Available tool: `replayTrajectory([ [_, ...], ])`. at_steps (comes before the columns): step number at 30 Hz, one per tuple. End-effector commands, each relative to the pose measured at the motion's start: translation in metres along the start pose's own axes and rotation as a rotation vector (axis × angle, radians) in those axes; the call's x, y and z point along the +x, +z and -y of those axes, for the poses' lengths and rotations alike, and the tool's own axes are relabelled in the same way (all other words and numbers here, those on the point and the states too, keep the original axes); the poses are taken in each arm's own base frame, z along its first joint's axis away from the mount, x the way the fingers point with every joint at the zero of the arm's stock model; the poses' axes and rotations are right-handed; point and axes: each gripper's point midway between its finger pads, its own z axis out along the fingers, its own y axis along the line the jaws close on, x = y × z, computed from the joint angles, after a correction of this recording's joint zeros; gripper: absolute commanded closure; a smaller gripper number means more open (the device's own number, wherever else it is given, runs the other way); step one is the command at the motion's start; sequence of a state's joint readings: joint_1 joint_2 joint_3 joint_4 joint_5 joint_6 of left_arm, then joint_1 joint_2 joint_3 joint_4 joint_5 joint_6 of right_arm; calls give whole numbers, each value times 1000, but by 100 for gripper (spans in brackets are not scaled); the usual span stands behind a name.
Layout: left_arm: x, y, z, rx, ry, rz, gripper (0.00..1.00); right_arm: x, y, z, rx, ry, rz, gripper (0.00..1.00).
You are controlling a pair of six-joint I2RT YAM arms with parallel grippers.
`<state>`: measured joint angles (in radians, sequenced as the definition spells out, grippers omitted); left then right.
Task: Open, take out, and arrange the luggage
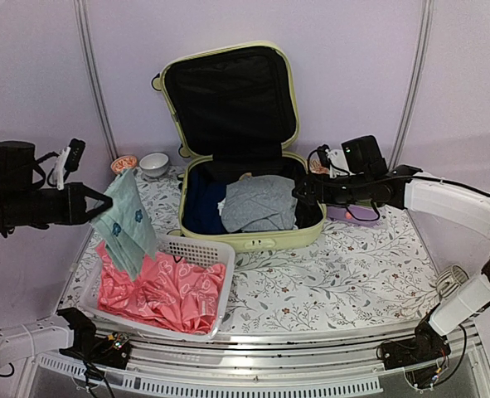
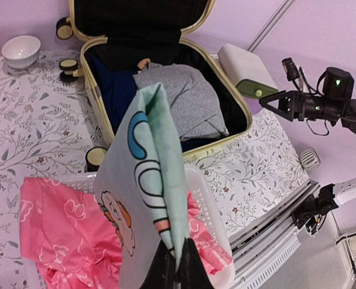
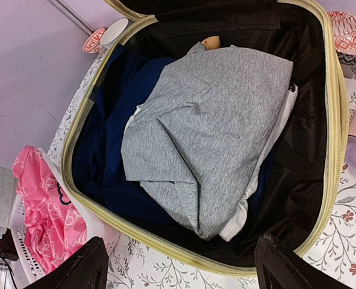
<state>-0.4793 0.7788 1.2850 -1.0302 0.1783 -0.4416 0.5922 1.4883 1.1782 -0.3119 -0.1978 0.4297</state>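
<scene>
The pale yellow-green hard-shell suitcase (image 1: 261, 242) lies open at the back middle of the floral-cloth table (image 1: 352, 265), its lid standing upright. Inside, a folded grey garment (image 1: 259, 203) lies over navy clothing (image 1: 199, 207).

Our left jaws are clamped on a mint-green printed cloth (image 1: 127, 222), which hangs over the white slatted plastic basket (image 1: 203, 249) where a pink garment (image 1: 157, 290) lies. Our right jaws stand wide open above the suitcase's right side — holding nothing.

We judge the cloth should go lower and more central before we let go, so it lands inside the rim rather than draped over it. After that, the right jaws should pinch a raised fold of the grey garment — top layer only.
</scene>
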Motion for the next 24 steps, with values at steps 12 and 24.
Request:
replayTrajectory([
  [12, 99, 40, -69, -238, -76, -298, 100, 0, -1, -4, -42, 30, 13, 14],
  [24, 149, 104, -30, -141, 10, -390, 100, 3, -3, 0, -25, 36, 14, 14],
])
